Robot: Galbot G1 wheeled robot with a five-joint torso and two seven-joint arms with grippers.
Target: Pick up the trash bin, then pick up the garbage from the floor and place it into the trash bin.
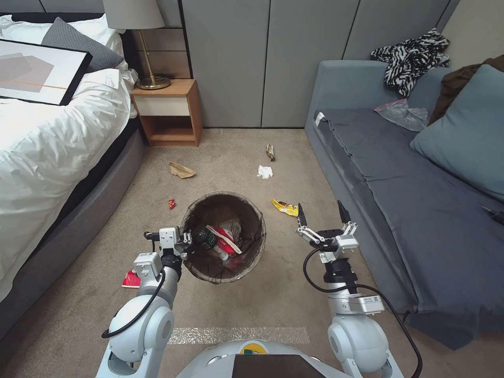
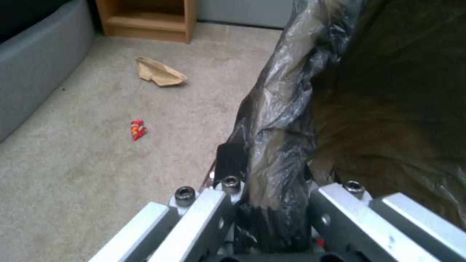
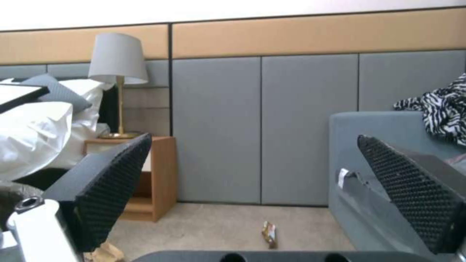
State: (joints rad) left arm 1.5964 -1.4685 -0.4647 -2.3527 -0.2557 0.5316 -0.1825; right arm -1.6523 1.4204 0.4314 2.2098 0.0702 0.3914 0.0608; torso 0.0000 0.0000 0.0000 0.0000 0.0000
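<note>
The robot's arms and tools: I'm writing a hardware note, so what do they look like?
Both arms have rounded glossy silver-white shells, a black joint section near the wrist, and a loose black cable looping alongside. The right arm carries a small label on a silver wrist collar. The right tool has silver-grey linkages and two black fingers with dimpled, dotted pads. The left tool has pale grey metal bars with dark bolt heads.

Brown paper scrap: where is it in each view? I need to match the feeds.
Head view: brown paper scrap on the carpet, between the trash bin and the nightstand.
Left wrist view: scrap on the carpet, between the trash bin and the nightstand.
Right wrist view: probably the tan piece in front of the nightstand.
Shared landmark: the wooden nightstand.
</note>
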